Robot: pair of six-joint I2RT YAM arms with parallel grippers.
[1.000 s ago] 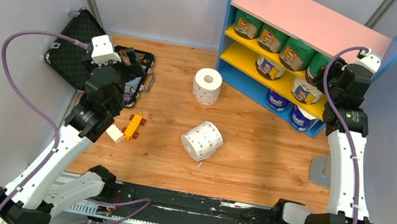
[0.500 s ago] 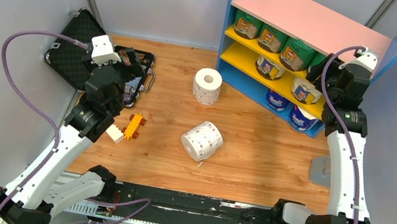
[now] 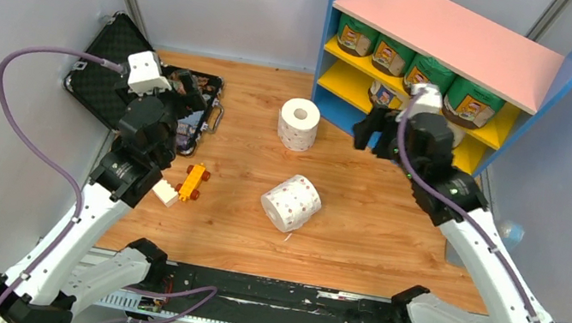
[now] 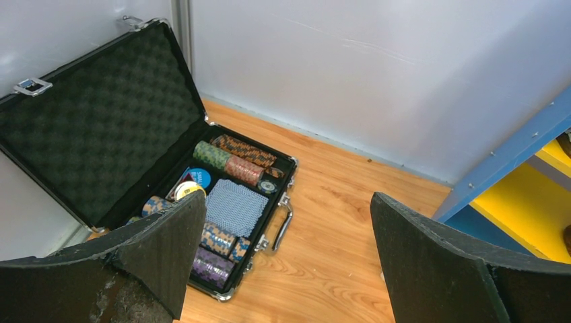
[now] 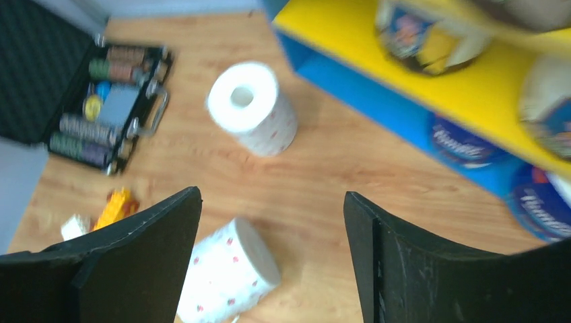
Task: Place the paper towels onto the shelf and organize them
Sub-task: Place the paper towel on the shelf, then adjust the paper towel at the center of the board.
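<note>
The right arm has left the blue, pink and yellow shelf (image 3: 450,31), where a green-wrapped roll (image 3: 472,103) now sits. The right fingers (image 5: 135,269), spread and empty, now hang near the upright white dotted roll (image 3: 298,124) and the tipped white dotted roll (image 3: 291,202) on the wooden surface (image 3: 377,219), likely next; the left fingers (image 4: 155,256) are spread too

The black right gripper (image 3: 369,130) has swung from upper right to centre. A green-wrapped towel roll (image 3: 472,102) now shows there.
</note>
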